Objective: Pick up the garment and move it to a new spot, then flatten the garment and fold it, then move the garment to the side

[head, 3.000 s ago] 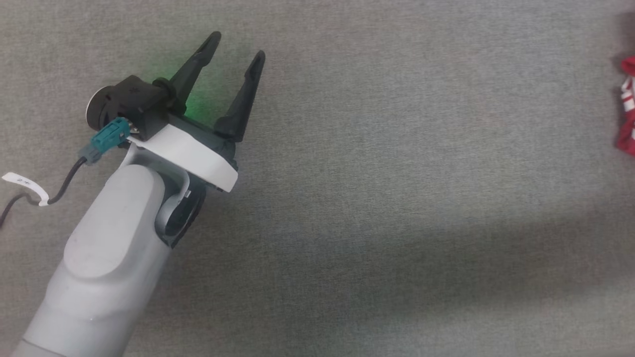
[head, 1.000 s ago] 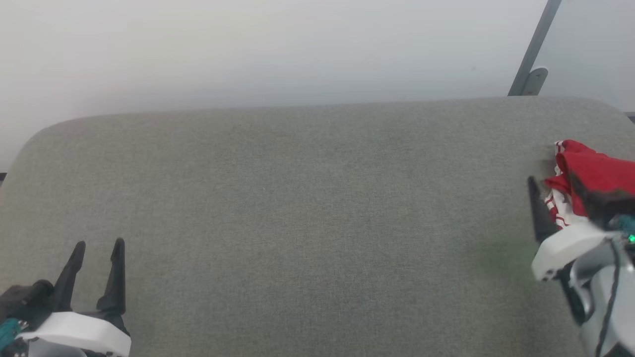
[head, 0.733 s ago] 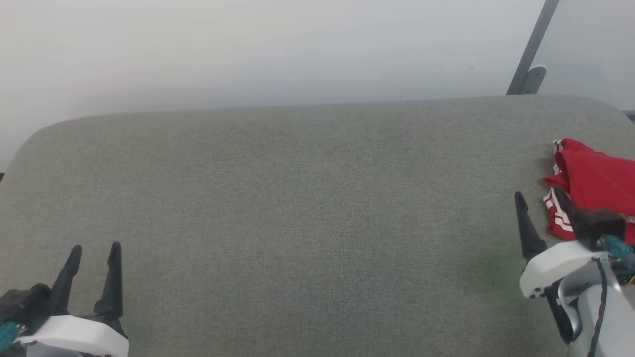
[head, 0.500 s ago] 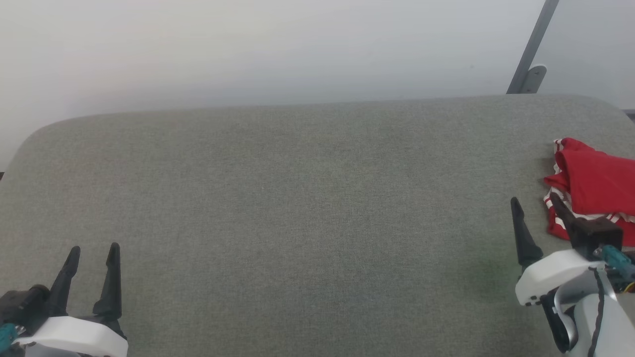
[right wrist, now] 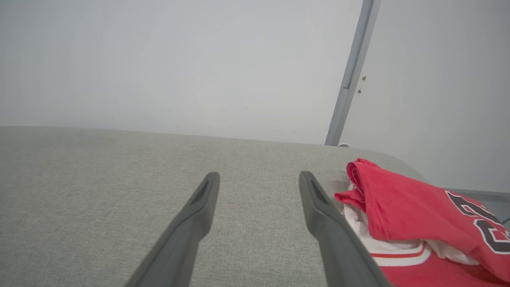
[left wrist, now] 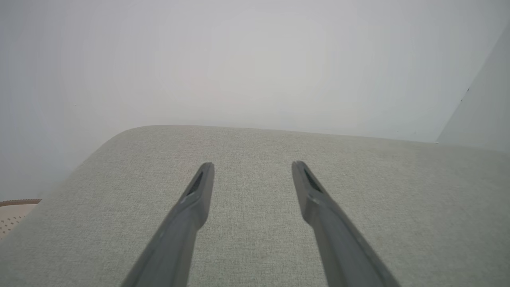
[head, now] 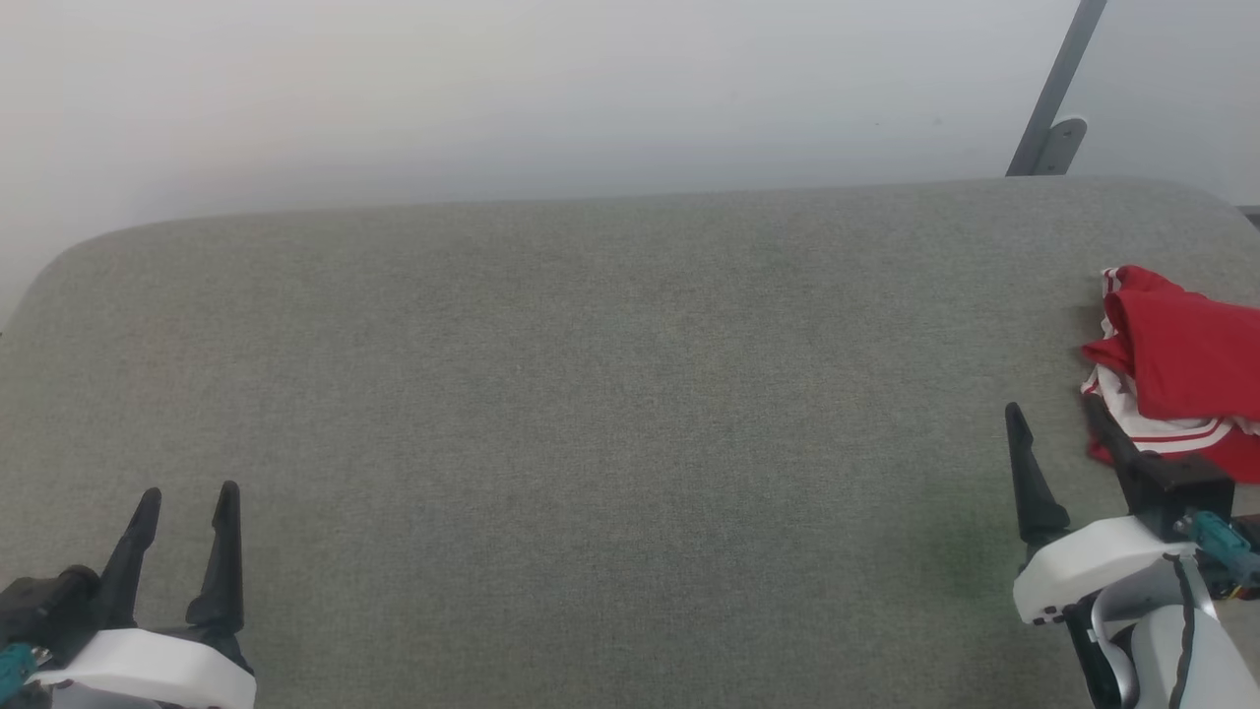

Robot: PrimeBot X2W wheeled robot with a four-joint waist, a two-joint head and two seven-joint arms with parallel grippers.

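The garment [head: 1176, 364] is a red shirt with white striped trim, bunched in a folded heap at the right edge of the grey padded surface [head: 610, 414]. In the right wrist view the garment [right wrist: 414, 219] shows dark white-outlined lettering and lies just right of my fingers. My right gripper [head: 1051, 418] stands open with nothing between its fingers, just left of the heap and nearer to me. Open and empty too, my left gripper [head: 187, 495] hovers at the lower left, far from the shirt; in its own wrist view the left gripper [left wrist: 252, 166] points across bare fabric.
A pale wall rises behind the surface's far rounded edge. A grey slanted metal post [head: 1058, 94] stands at the back right, also seen as the post [right wrist: 352, 71] in the right wrist view. A bit of tan floor [left wrist: 14, 211] shows past the left edge.
My right gripper has drawn back toward me and slightly left, off the red heap, which stays at the right edge. The head view has shifted slightly. My left gripper has risen and turned.
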